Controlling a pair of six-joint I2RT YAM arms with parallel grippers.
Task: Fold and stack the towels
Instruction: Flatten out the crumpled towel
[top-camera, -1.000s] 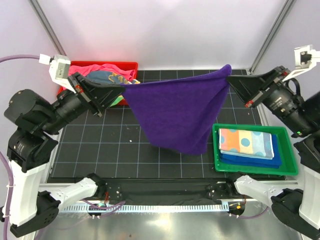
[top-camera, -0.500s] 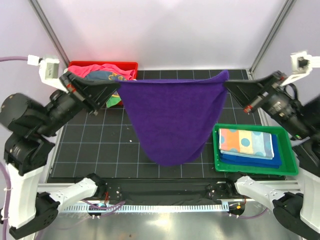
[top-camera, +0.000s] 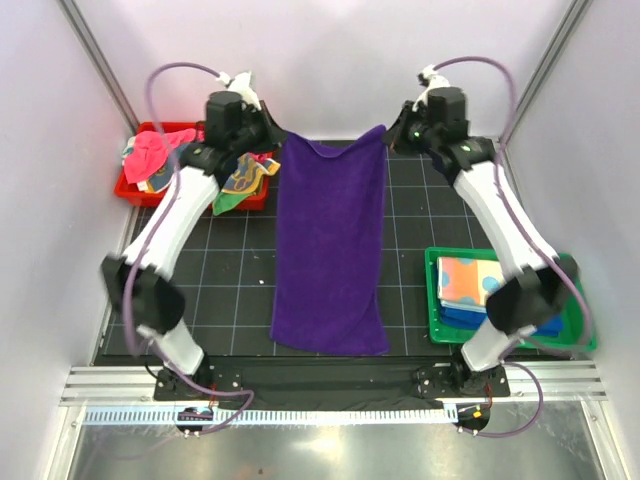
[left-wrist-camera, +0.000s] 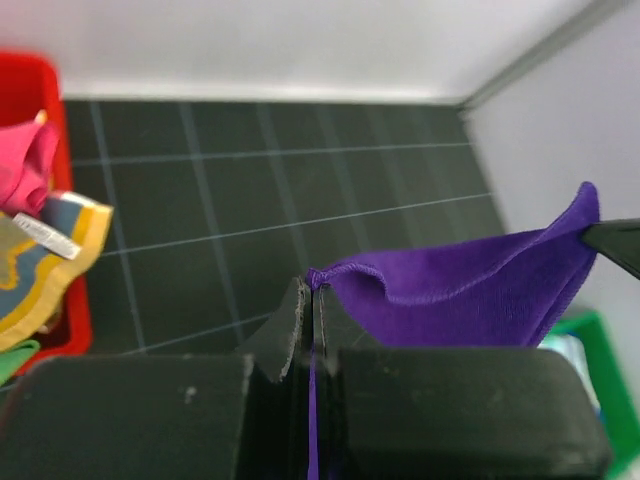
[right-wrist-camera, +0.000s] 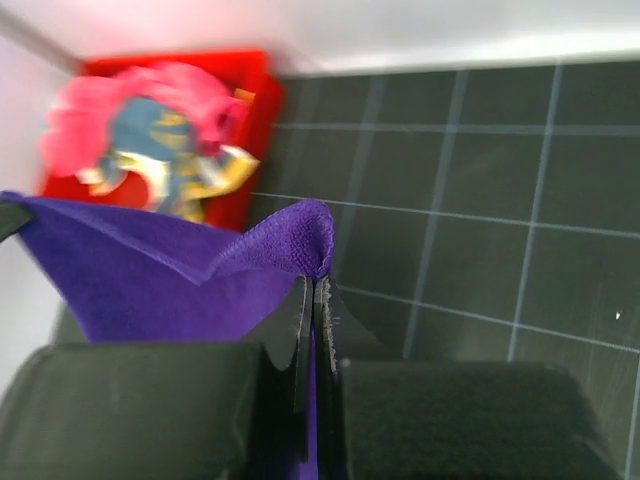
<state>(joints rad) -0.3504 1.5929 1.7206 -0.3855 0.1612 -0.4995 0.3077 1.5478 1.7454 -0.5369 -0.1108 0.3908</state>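
Observation:
A purple towel (top-camera: 330, 245) stretches from the far edge of the black gridded mat toward the near edge, its far end lifted. My left gripper (top-camera: 283, 140) is shut on its far left corner (left-wrist-camera: 318, 275). My right gripper (top-camera: 388, 132) is shut on its far right corner (right-wrist-camera: 318, 235). Both arms reach far back. The towel's near end rests on the mat. A folded polka-dot towel (top-camera: 470, 282) lies on a royal blue one in the green tray (top-camera: 578, 335). Pink (top-camera: 148, 152) and teal-and-yellow (top-camera: 243, 178) towels fill the red tray (top-camera: 130, 190).
The red tray stands at the back left, the green tray at the front right. White walls and metal frame posts close in the back and sides. A metal rail runs along the near edge of the table (top-camera: 330, 385).
Both arms have swung from the sides and reached to the far edge, carrying the purple towel's corners back. The towel went from hanging in a sagging drape to being stretched lengthwise over the mat.

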